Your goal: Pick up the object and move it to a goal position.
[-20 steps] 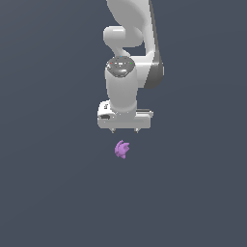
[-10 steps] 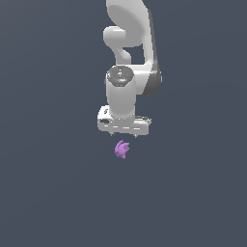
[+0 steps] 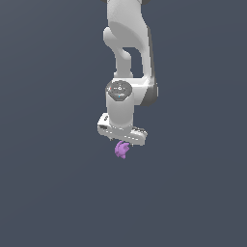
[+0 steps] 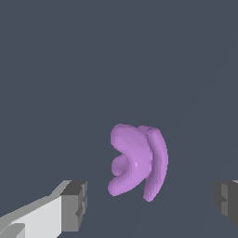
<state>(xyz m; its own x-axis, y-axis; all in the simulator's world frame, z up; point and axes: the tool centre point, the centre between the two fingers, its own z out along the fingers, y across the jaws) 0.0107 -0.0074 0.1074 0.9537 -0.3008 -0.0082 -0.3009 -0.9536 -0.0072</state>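
Note:
The object [image 3: 121,149] is a tiny light-purple lumpy piece with short lobes, lying on the dark grey floor. The white gripper [image 3: 121,140] hangs right over it in the exterior view, its body hiding the piece's upper part. In the wrist view the object [image 4: 138,161] lies between the two grey fingertips [image 4: 75,205], with clear gaps on both sides. The gripper [image 4: 151,204] is open and touches nothing.
The white arm [image 3: 129,53] rises straight up behind the gripper. A plain dark grey floor [image 3: 53,193] spreads on all sides.
The gripper has come down toward the object, from a clear gap above it to just over it. The object has not moved.

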